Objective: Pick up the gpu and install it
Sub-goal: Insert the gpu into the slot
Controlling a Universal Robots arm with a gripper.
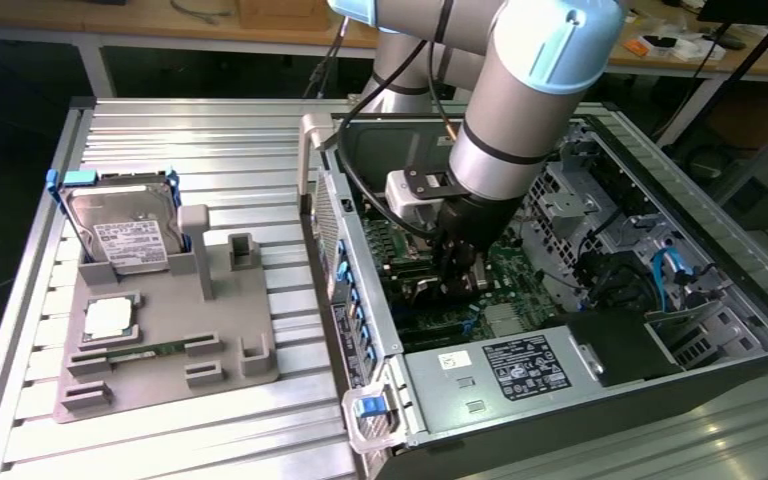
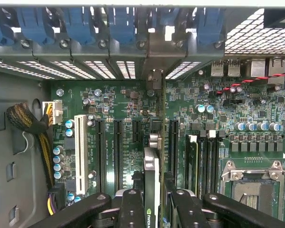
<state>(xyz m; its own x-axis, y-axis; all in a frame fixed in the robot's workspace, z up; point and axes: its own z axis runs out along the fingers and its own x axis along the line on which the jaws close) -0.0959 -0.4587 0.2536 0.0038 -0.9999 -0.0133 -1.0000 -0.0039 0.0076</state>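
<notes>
My hand is reaching down into an open computer case that lies on its side on a ribbed metal desk. In the wrist view, my two black fingers pinch the graphics card between them. The card is seen edge-on, as a thin upright strip with a small green logo near my grip. It stands over the green motherboard, between the long black slots, and its far end points towards the row of blue clips along the case's rear wall. I cannot tell whether its lower edge is touching a slot. A bundle of yellow and black wires lies near one edge of the board. In the exterior view, on the desk towards the exterior view's left and well apart from the case, a grey holder carries a silver hard drive standing tilted in it.
</notes>
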